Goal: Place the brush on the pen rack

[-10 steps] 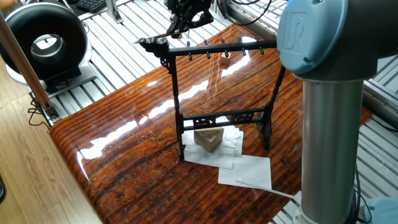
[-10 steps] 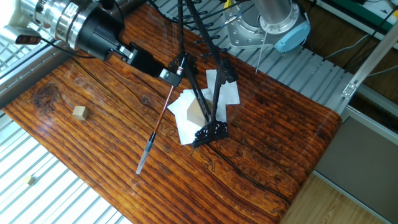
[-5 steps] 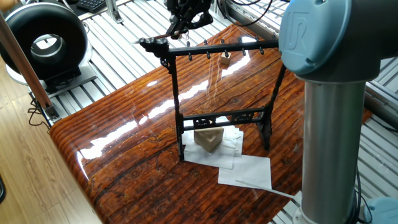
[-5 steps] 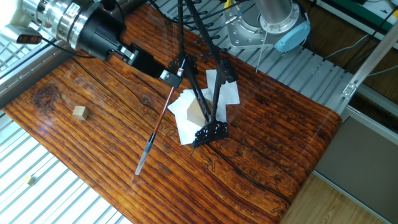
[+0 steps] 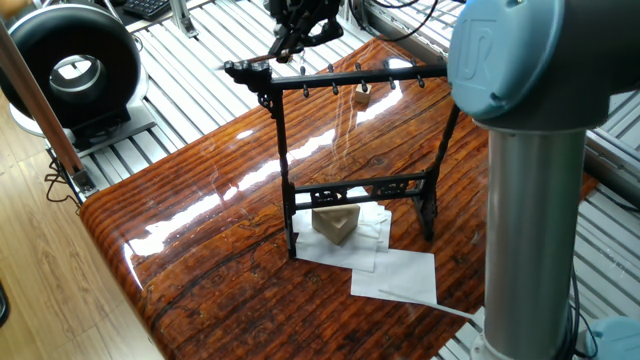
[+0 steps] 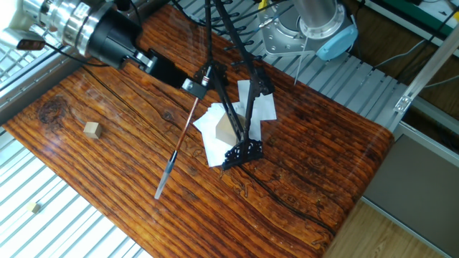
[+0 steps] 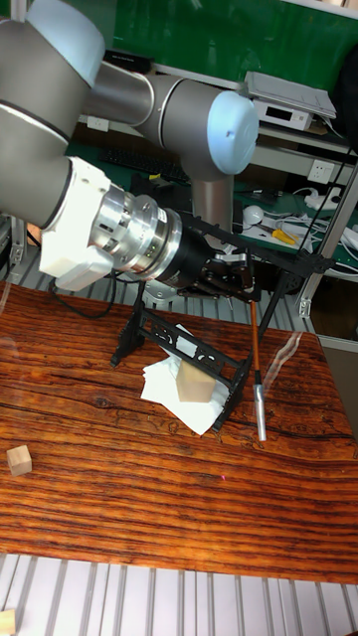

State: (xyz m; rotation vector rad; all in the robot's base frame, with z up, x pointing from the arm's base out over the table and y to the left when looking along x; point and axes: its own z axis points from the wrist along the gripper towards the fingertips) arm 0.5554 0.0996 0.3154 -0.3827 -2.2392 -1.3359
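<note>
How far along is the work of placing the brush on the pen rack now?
Done: the brush is lifted off the table. In hand: the claw grips its top end by the crossbar of the pen rack, brush hanging down. Left: hanging it there and releasing; I cannot tell if it is hung yet.
</note>
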